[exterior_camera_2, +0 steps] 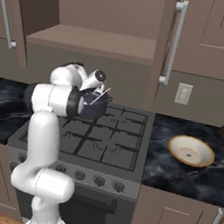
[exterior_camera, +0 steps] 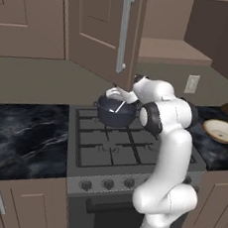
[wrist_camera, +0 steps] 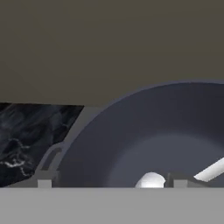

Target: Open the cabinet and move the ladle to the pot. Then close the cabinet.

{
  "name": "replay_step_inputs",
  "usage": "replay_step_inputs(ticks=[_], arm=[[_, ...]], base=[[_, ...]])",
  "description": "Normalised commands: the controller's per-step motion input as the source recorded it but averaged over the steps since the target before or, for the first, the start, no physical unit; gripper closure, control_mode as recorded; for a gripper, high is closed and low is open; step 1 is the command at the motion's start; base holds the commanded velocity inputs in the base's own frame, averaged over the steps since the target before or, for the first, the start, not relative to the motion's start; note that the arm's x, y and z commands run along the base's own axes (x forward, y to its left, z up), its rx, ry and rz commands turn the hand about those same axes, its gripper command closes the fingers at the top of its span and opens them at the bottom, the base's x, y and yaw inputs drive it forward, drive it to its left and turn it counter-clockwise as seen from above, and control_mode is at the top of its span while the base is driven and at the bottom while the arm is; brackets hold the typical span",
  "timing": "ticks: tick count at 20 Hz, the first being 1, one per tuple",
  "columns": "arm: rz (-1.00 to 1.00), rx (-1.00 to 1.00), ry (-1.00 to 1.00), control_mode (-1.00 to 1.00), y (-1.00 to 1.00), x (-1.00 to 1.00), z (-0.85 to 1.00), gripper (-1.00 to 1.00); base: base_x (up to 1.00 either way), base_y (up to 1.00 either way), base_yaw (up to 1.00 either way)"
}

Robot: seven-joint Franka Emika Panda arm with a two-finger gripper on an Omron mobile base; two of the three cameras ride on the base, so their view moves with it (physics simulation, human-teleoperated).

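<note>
Over the rear left burner of the gas stove [exterior_camera: 132,153]: pincer [wrist_camera: 170,183] poised just above the dark blue-grey pot [exterior_camera: 116,111], tips spread and gripping nothing. Inside the pot, the ladle [wrist_camera: 175,177], bowl down on the pot floor, thin silvery-white handle leaning up against the wall and poking past the rim. Above, the taupe-brown wall cabinet [exterior_camera_2: 94,36] wide open, bare shelf showing, both doors swung out, each with a long silver bar handle [exterior_camera: 124,32]. Off on the dark marble surface [exterior_camera_2: 186,169] to the right of the stove, a shallow tan dish [exterior_camera_2: 191,150], well apart from the work.

Judged from here: ladle delivered, cabinet doors not yet shut. Risks from this point: a careless lift catching the protruding ladle handle and flicking the ladle out, or nudging the pot off its burner. Left door hanging well to the left of the arm's wrist, so a straight rise unlikely to knock it. Two doors to close, meaning a wide swing each way; a push too near the hinge liable to slip off the panel and leave a door ajar. Closing by the bar handle safer, though a poor grasp could drag it back open on release.
</note>
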Motion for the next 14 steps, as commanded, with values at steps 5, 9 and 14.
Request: replay_step_inputs(ticks=[5, 9, 14], arm=[[0.0, -0.04, -0.04, -1.0, -0.17, -0.4, 0.21, -1.0], [0.0, 0.0, -0.17, -1.0, 0.0, -0.6, 0.97, -1.0], [0.0, 0.0, -0.1, -1.0, -0.06, -0.82, 0.82, -1.0]], base=[[0.0, 0.0, 0.0], [0.0, 0.0, 0.0], [0.0, 0.0, 0.0]])
